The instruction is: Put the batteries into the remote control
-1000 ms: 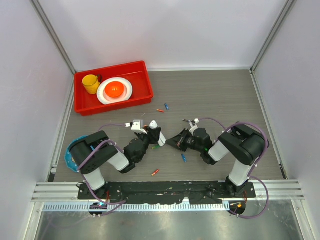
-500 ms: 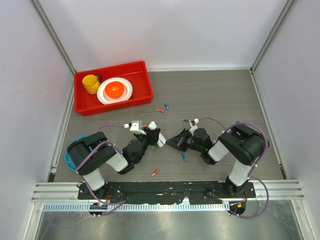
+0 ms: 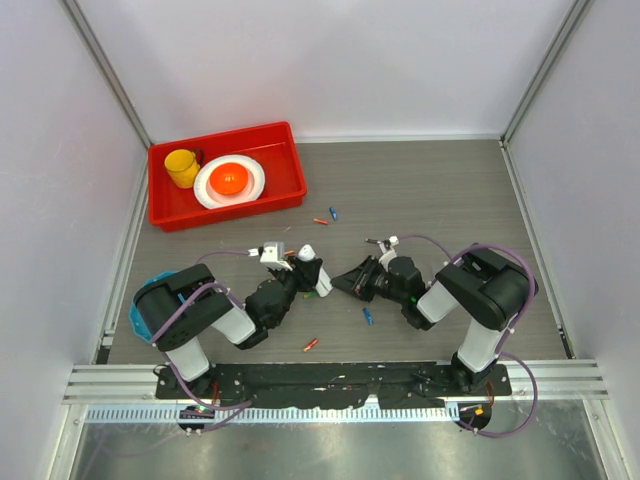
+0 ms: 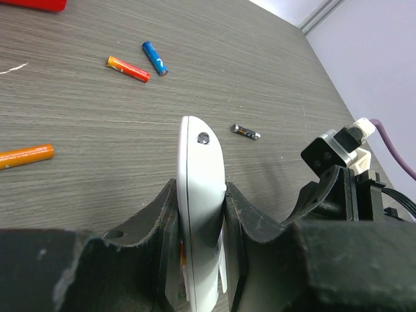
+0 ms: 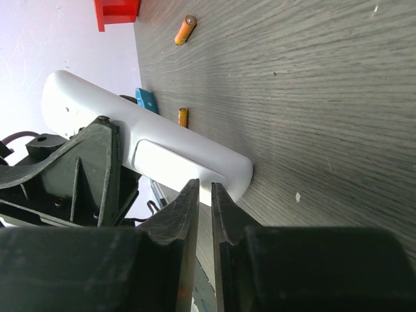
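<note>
The left gripper (image 3: pixel 306 272) is clamped on the remote control (image 4: pixel 200 169) and holds it on edge, probably to present its back to the other arm. That arm lies low, reaching inward. The right gripper (image 5: pixel 203 195), equally low, faces the remote's end with its jaws almost together; I cannot tell whether they pinch anything. Several batteries (image 4: pixel 128 68) lie loose on the table (image 3: pixel 450 200).

Remote control (image 3: pixel 313 270) between left fingers (image 4: pixel 153 221) at centre, batteries (image 3: pixel 333 213) scattered around it, bin (image 3: pixel 220 135) far back left.
</note>
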